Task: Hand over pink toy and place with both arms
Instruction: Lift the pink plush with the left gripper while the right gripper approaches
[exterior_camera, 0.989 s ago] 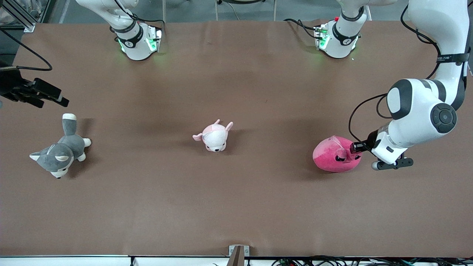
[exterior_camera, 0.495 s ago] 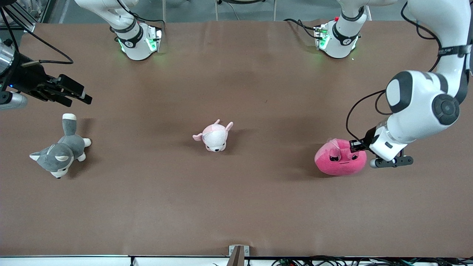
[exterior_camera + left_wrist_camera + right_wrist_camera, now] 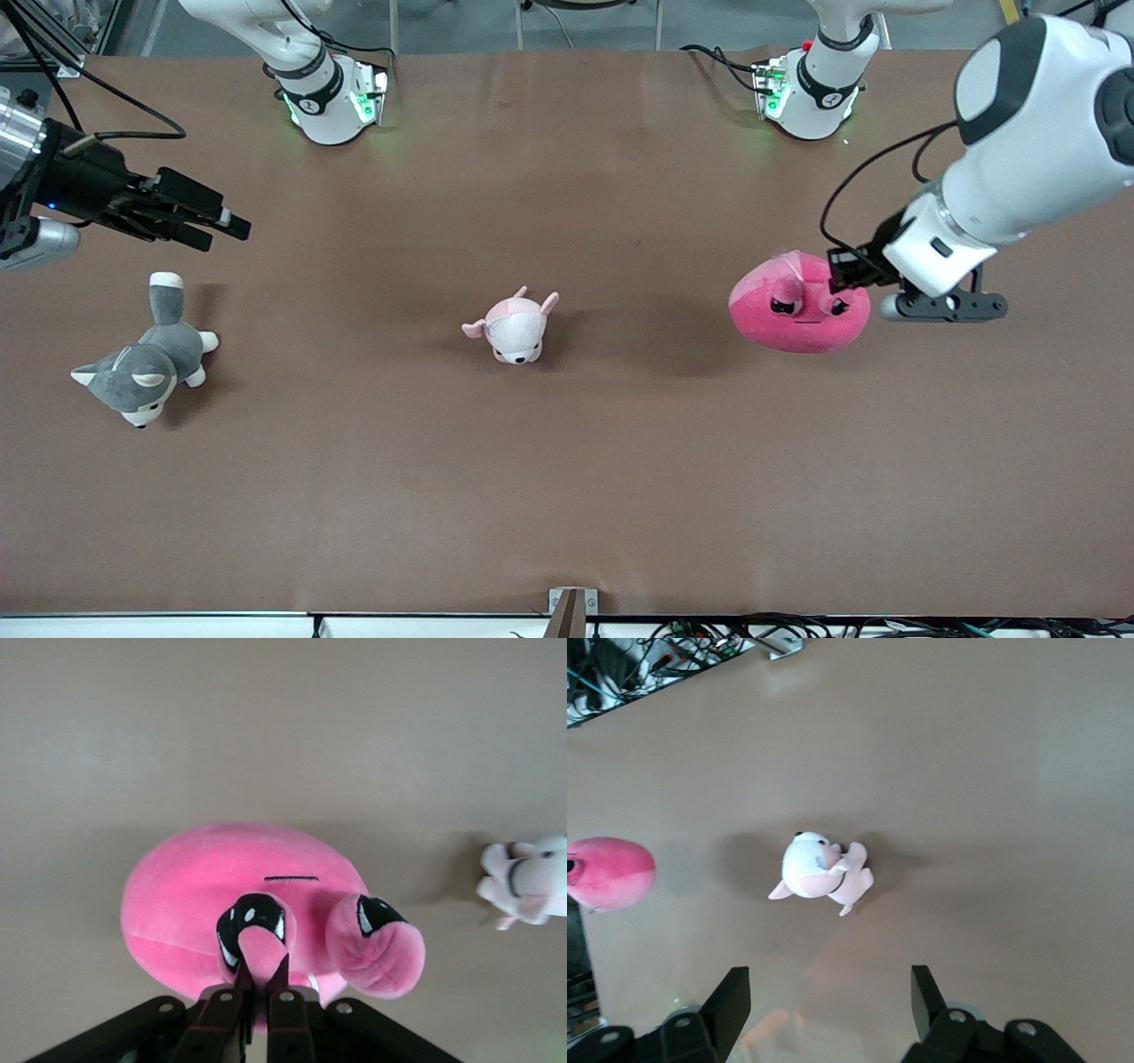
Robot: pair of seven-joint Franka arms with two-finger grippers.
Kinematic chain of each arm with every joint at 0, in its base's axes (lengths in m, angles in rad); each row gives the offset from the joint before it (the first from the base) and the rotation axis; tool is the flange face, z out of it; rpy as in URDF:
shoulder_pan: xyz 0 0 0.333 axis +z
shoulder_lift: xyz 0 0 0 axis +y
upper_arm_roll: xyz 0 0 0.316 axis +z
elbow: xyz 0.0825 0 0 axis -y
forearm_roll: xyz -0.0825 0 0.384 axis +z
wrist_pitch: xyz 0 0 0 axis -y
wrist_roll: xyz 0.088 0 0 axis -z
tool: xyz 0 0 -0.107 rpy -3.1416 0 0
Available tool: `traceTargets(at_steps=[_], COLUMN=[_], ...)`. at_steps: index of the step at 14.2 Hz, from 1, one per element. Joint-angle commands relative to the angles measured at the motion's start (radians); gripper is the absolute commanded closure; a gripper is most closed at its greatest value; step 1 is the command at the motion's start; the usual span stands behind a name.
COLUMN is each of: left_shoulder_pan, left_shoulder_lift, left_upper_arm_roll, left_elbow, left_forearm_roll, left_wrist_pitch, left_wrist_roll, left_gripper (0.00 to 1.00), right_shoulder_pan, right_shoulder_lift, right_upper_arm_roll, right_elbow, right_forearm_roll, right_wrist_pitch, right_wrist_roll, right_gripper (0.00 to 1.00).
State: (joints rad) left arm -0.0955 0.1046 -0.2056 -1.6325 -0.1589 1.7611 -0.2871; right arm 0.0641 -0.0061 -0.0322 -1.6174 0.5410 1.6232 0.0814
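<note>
Our left gripper (image 3: 840,276) is pinched tight on a fold of the pink toy (image 3: 797,306), holding it in the air above the table (image 3: 567,478) at the left arm's end. In the front view the toy's shadow lies on the brown surface below it, apart from the plush, and its black eyes face the front camera. In the left wrist view, the left gripper (image 3: 260,997) shows its two fingers (image 3: 282,985) closed nearly together on a small nub of pink fabric right at one eye of the toy (image 3: 239,904), with the thin mouth line visible above them.

Our right gripper (image 3: 199,217) hangs over the right arm's end of the table, above the spot just farther from the front camera than the grey dog (image 3: 146,354). In the right wrist view, the right gripper (image 3: 830,1005) has its fingers (image 3: 924,997) spread wide apart with nothing between them; that view also takes in the pale plush (image 3: 819,873) lying on the table and, at the picture's edge, part of the toy (image 3: 609,873).

The pale plush (image 3: 514,328) lies near the middle of the table, between the dog and the toy. The dog lies on its side at the right arm's end, tail pointing away from the front camera.
</note>
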Motion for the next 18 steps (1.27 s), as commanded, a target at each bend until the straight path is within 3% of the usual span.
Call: traceTargets(at_steps=[1,6,12,15,18], left_shoulder_pan=[0.002,-0.004,-0.01,-0.061,-0.143], left_shoulder_lift=[0.012,0.021,0.059,0.09,0.141], left_upper_arm_roll=[-0.052,-0.185,-0.322,-0.334,-0.334], left_elbow=[0.1,0.174,0.221,0.221,0.221], left_forearm_roll=[-0.046,-0.22,-0.384,-0.497,-0.505], left_wrist_pitch=[-0.043,-0.043,0.027,0.098,0.231], left_wrist_roll=[-0.094,-0.285,-0.46,-0.504,-0.585], left_gripper=[1.0,1.0,1.0,1.0,1.0], right_shoulder_pan=[0.011,0.039,0.066,0.091,0.135], right_shoulder_lift=[0.017,0.043,0.063,0.07,0.066], right_upper_arm_roll=[-0.006,-0.005,-0.005,-0.006,-0.005], right_elbow=[-0.009,-0.009,-0.006,-0.006,-0.006], right_forearm_roll=[0.056,0.059,0.149,0.223,0.22], right_wrist_pitch=[-0.002,0.001,0.011,0.007,-0.003], right_wrist_roll=[0.008,0.008,0.008,0.032,0.182], right_gripper=[0.18,0.18,0.18,0.18,0.18])
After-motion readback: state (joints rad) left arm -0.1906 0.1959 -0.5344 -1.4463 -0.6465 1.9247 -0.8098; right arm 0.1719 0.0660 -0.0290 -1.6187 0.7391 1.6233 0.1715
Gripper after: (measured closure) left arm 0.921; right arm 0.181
